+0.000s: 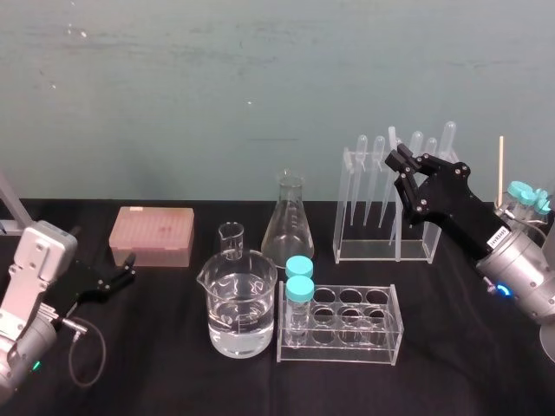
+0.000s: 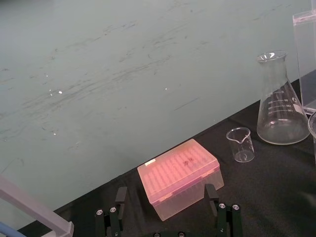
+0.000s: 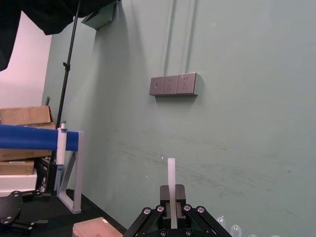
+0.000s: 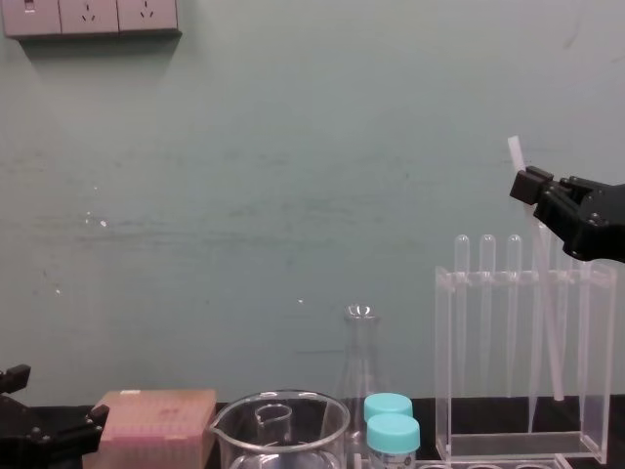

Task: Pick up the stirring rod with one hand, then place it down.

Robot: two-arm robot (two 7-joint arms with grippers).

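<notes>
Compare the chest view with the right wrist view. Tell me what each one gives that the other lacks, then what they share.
Chest view: the stirring rod at its lower length, tilted across the clear rack; the flask.
Right wrist view: a blue bar on a frame, and cardboard boxes.
Shared: the right gripper shut on the rod, the rod's top end poking above it, the left gripper parked low at the left, and the wall sockets.
</notes>
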